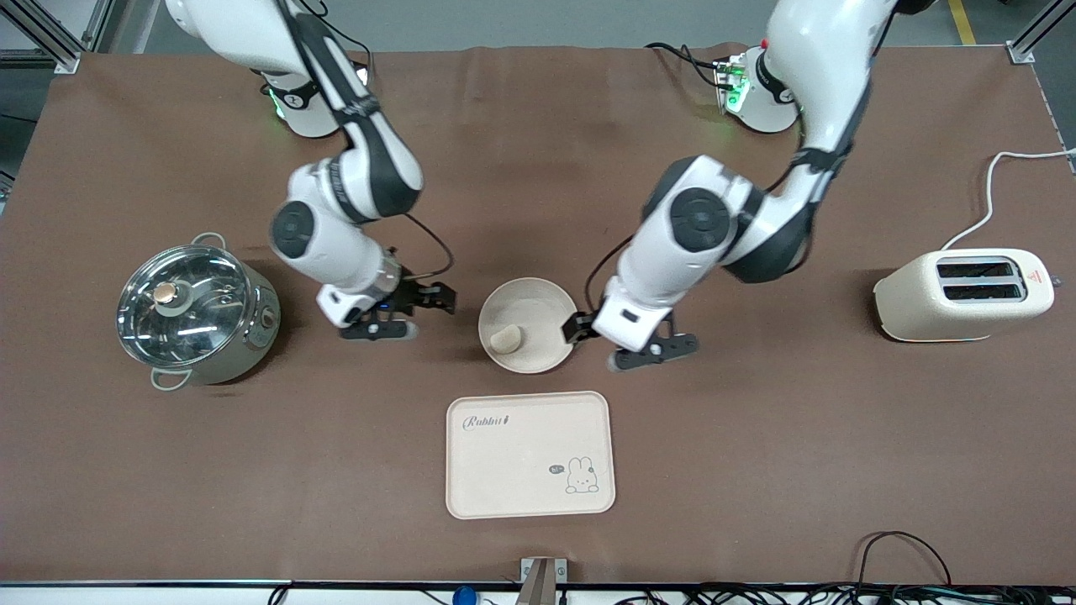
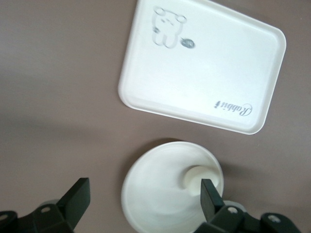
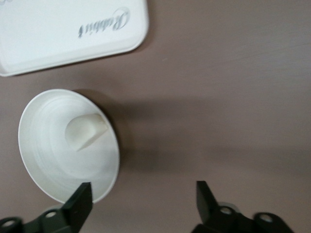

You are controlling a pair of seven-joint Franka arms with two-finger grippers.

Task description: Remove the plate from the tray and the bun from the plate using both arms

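Note:
The round cream plate [image 1: 538, 307] sits on the brown table mid-way between the arms, with the small pale bun [image 1: 506, 339] lying in it. My left gripper [image 1: 618, 340] is open and empty; its fingers are high above the table beside the plate, on the side toward the left arm's end. In the left wrist view the plate [image 2: 160, 194] and bun [image 2: 197, 177] lie between the open gripper [image 2: 143, 199]. My right gripper [image 1: 409, 313] is open and empty over bare table beside the plate. The right wrist view shows the gripper [image 3: 142, 199], the plate [image 3: 48, 155] and the bun [image 3: 85, 130].
A rectangular cream tray [image 1: 528, 454] with a rabbit drawing lies nearer to the front camera than the plate; it also shows in the left wrist view [image 2: 204, 68] and the right wrist view [image 3: 58, 34]. A lidded steel pot [image 1: 193, 315] stands toward the right arm's end, a cream toaster [image 1: 962, 294] toward the left arm's end.

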